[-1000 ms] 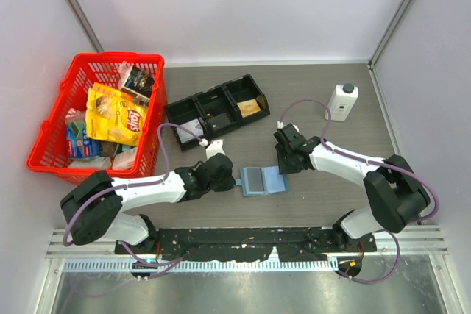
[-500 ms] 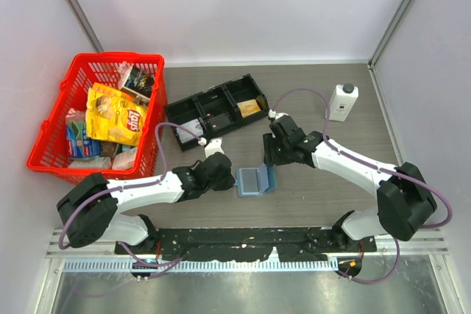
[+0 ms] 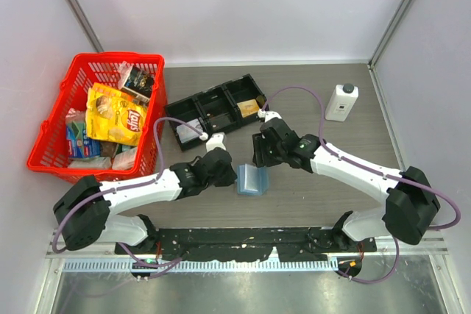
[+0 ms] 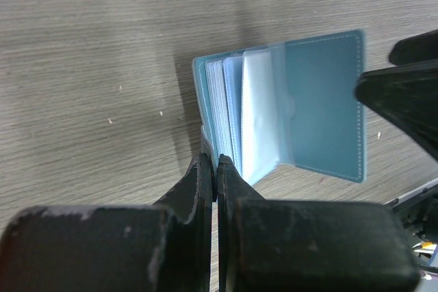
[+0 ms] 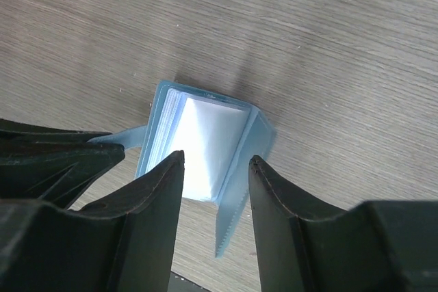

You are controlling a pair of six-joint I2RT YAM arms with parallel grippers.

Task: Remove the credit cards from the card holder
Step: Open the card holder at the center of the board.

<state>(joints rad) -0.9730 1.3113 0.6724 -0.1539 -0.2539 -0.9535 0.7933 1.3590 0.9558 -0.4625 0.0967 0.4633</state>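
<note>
Light-blue stitched card holder (image 4: 321, 100) pinched at edge by left gripper (image 4: 215, 163) — glossy clear sleeves (image 4: 260, 114) fanned; right gripper (image 5: 215, 162) spread over it.

card holder (image 3: 252, 180) from flat to half shut; right gripper (image 5: 213, 162) wider, further left

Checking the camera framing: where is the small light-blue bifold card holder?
In the top view the light-blue bifold card holder sits centrally between the left tool and the right tool, below the black three-compartment tray.
</note>
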